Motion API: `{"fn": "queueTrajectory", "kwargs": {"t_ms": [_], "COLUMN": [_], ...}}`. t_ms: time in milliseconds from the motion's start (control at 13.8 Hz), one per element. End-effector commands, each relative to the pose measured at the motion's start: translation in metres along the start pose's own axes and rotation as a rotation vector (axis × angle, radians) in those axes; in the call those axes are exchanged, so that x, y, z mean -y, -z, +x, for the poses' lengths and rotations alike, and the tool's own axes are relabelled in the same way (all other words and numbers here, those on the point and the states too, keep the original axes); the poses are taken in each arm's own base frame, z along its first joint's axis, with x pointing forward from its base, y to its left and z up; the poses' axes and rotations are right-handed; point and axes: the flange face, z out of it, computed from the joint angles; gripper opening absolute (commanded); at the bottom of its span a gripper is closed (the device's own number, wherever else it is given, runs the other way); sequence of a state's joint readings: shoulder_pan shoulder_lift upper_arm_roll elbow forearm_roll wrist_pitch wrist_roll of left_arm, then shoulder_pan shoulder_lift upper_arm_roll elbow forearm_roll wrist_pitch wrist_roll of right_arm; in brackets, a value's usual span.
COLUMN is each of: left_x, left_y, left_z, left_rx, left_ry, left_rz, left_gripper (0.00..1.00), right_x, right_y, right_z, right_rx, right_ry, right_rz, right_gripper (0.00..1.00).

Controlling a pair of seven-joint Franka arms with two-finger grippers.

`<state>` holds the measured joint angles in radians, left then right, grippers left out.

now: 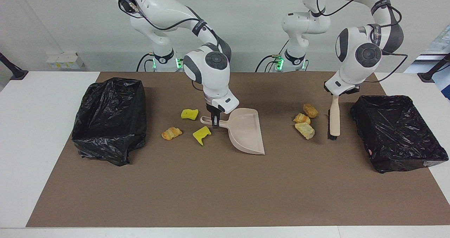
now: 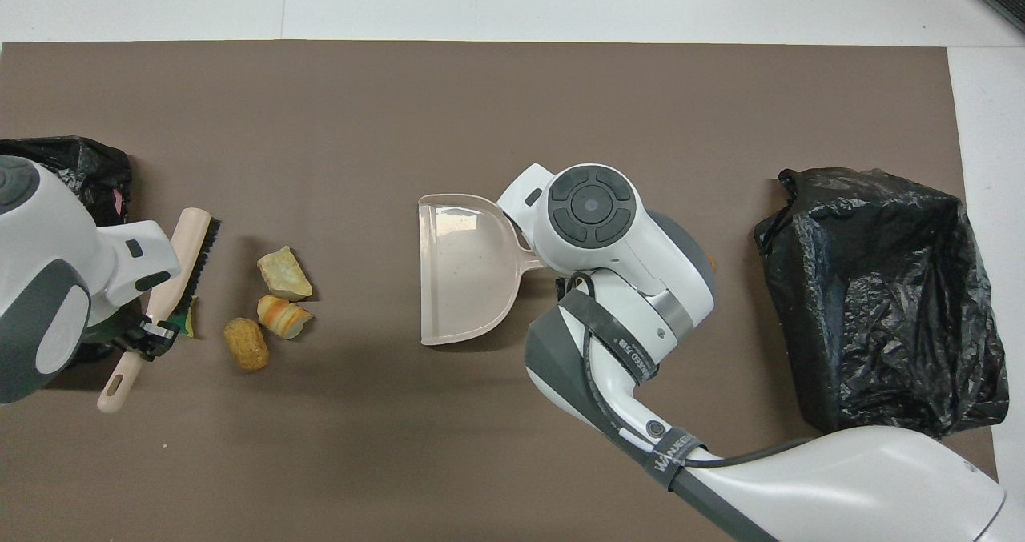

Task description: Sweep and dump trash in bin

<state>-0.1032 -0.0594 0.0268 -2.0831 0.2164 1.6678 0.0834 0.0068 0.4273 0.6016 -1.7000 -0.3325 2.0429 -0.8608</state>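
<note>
Yellow sponge bits and golden-tan chunks, the trash, lie scattered.

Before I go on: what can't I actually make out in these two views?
- Overhead view: the right arm's wrist covers the right gripper, the dustpan handle it grips, both yellow sponge pieces and nearly all of the croissant-like chunk.
- Facing view: the brush hides the green-backed sponge.
- Overhead view: the left arm and the picture's edge cut off most of the bin at the left arm's end.
</note>
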Motion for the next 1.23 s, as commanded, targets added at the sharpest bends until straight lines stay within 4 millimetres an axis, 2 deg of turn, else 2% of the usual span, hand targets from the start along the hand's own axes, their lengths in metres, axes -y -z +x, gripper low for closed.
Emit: {"fn": "queueTrajectory", "kwargs": {"t_ms": [0, 145, 363, 580, 798, 943, 1088, 1160], "left_x": [0.011, 0.023, 0.027, 0.017, 0.008, -0.003, -0.041, -0.052], "left_y": [-0.033, -0.054, -0.063, -0.082, -0.107, -0.107, -0.107, -0.107], "left_z": [-0.036, -0.054, -0.064, -0.077, -0.079, -0.076, -0.066, -0.062], "left_rx": [-0.046, -0.070, -0.050, -0.013, 0.029, 0.031, 0.043, 0.051], "left_ry": [0.125, 0.233, 0.380, 0.487, 0.534, 0.541, 0.511, 0.525], "left_rz": [-0.007, -0.023, -0.033, -0.033, -0.032, -0.031, -0.056, -0.102], "left_gripper": [0.00, 0.00, 0.00, 0.00, 0.00, 0.00, 0.00, 0.00], "right_x": [-0.001, -0.001, -0.001, -0.001, 0.000, 0.000, 0.000, 0.000], "right_y": [0.002, 0.002, 0.001, 0.001, 0.000, 0.000, 0.000, -0.001], "right_z": [-0.002, -0.001, -0.002, -0.003, -0.002, -0.002, -0.001, -0.001], "right_rx": [0.003, 0.000, 0.001, 0.001, 0.001, 0.002, 0.001, 0.000], "right_ry": [0.035, 0.035, 0.034, 0.033, 0.035, 0.035, 0.035, 0.029], "right_rz": [-0.016, -0.018, -0.017, -0.018, -0.016, -0.017, -0.017, -0.017], "right_gripper": [0.00, 0.00, 0.00, 0.00, 0.00, 0.00, 0.00, 0.00]}}
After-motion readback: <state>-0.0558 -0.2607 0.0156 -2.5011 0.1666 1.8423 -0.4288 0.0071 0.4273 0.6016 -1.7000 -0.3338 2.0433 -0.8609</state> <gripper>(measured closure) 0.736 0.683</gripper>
